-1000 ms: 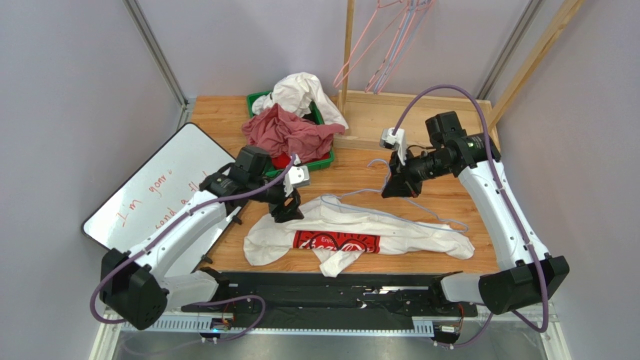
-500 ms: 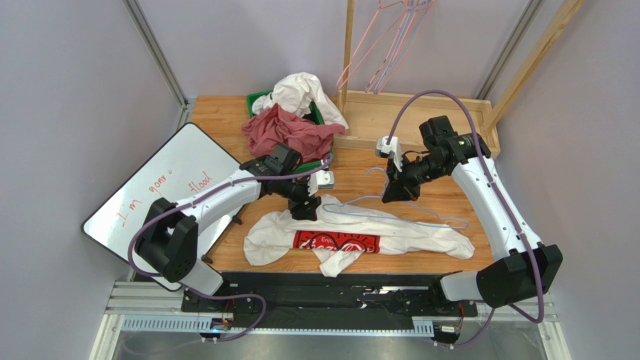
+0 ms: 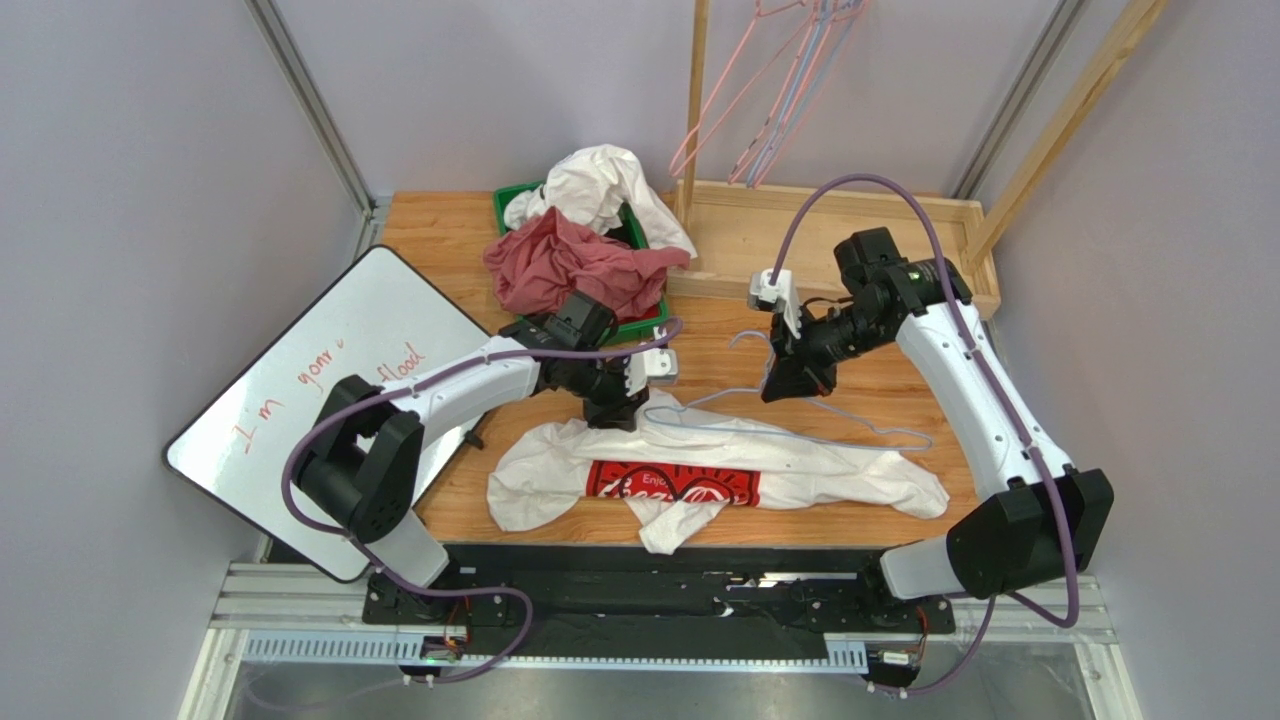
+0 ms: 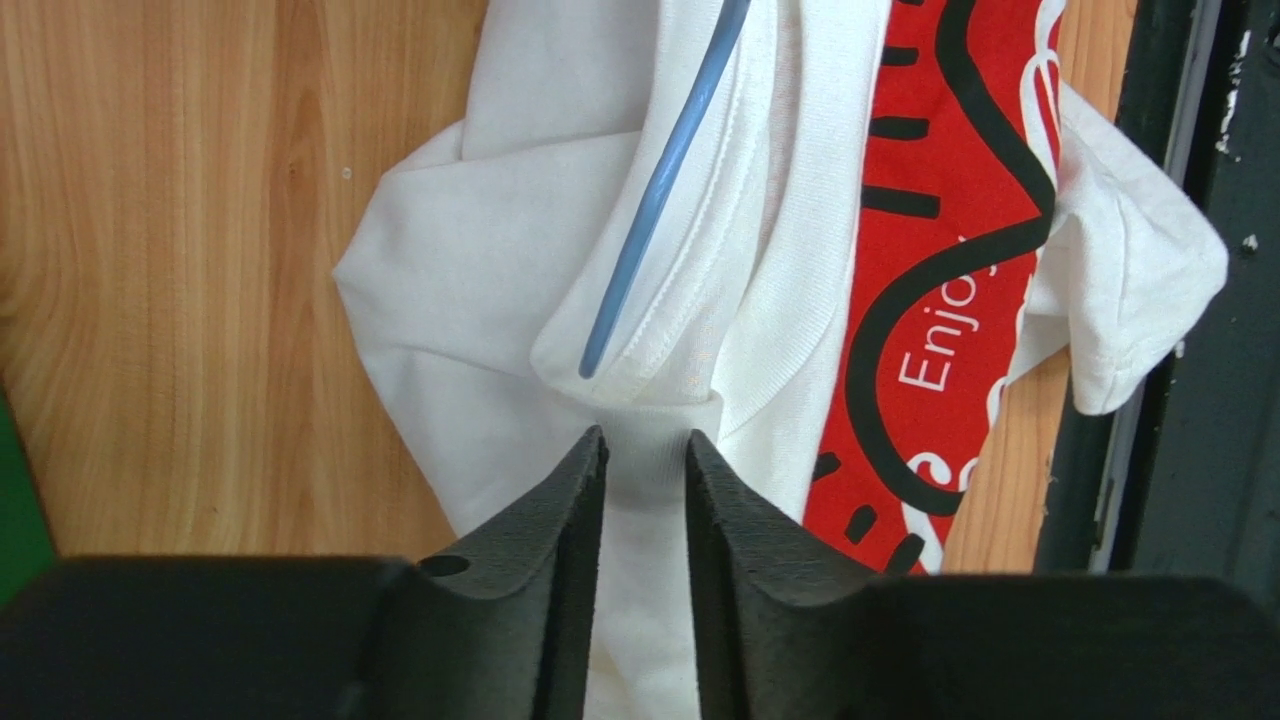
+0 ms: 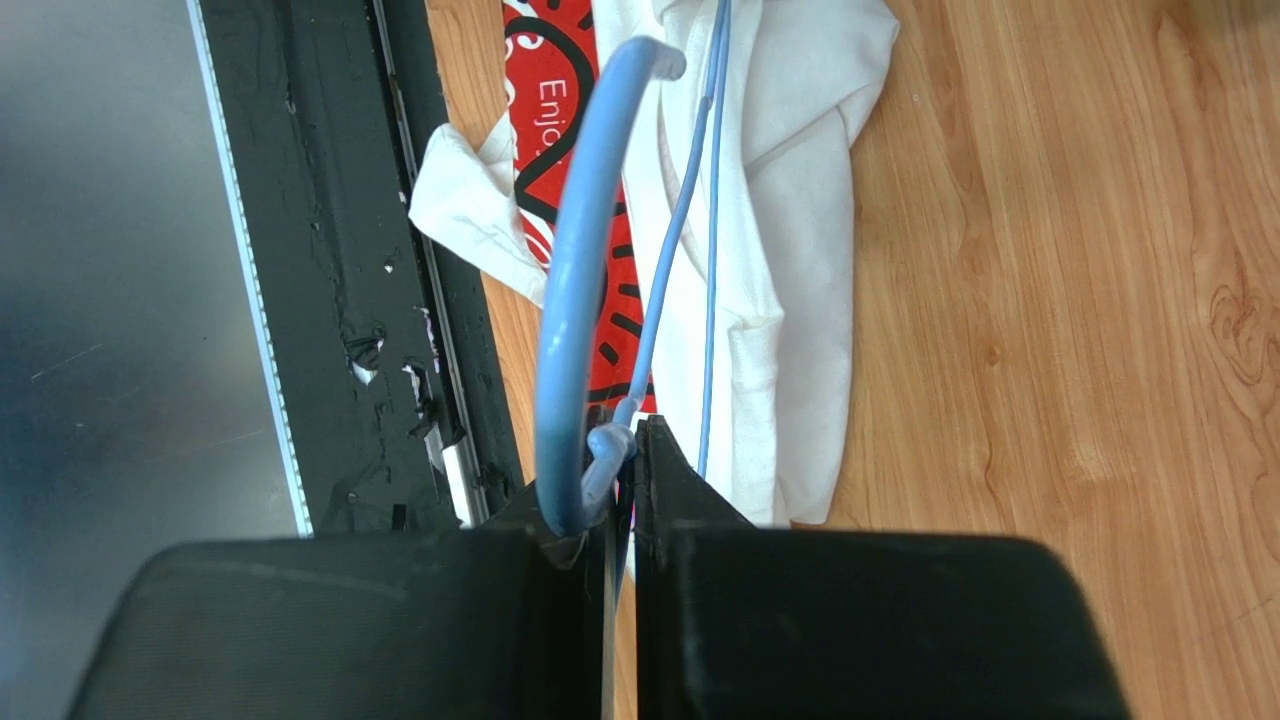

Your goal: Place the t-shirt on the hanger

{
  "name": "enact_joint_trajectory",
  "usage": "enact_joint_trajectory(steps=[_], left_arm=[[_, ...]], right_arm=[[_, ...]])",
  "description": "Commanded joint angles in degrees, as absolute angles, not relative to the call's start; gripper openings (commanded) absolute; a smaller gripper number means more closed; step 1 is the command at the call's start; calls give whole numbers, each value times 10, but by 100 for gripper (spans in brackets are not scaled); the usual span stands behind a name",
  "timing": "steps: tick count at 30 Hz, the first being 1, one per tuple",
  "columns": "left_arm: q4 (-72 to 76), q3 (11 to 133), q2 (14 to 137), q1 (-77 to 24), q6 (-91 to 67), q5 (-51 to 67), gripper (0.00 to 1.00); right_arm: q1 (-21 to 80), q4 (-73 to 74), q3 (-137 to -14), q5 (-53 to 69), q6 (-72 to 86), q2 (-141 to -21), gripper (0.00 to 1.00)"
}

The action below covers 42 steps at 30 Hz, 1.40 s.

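Listener: Shirt first, please. Where does it lie?

Describer: Just beyond the black rail [image 3: 676, 578] at the near edge, the white t-shirt [image 3: 819, 468] is spread crumpled across the wooden table [image 3: 932, 375]. Its red print with white script faces up near the middle.

Listener: And the arms?

Describer: The left gripper [image 4: 646, 468] is down at the shirt's far edge, left of centre. Its two black fingers stand close together with white cloth showing in the narrow gap. I cannot tell whether they pinch it. Just ahead of them, one end of the pale blue hanger [image 4: 661, 195] is in plain view over the shirt. The right gripper [image 5: 624, 450] hangs above the table further right. Its fingers are clamped tight on the hanger's neck, and the hook curves out from between them.

Listener: What is behind?

Describer: A green bin [image 3: 649, 318] is heaped with a red garment [image 3: 579, 263] and a plain white garment [image 3: 609, 180]. A whiteboard [image 3: 323, 375] sits at the left. At the back, pink and lavender hangers [image 3: 774, 90] hang beside a wooden post [image 3: 696, 105].
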<state>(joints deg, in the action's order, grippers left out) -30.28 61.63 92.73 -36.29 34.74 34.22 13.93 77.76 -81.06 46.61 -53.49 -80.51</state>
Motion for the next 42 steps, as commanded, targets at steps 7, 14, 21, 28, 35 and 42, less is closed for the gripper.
enact_joint_trajectory(steps=[7,14,21,28,35,42], left_arm=[[-272,638,911,-365,359,361,0],[-280,642,913,-365,366,353,0],[-292,656,940,-369,364,343,45],[-317,673,969,-381,381,340,48],[-350,692,984,-383,392,338,31],[-336,680,947,-382,387,336,0]], right_arm=[[138,952,-837,502,-555,-807,0],[137,950,-829,474,-555,-820,0],[137,944,-817,470,-552,-827,0],[137,951,-816,471,-558,-825,0],[135,954,-816,466,-560,-813,0],[133,955,-826,476,-541,-788,0]])
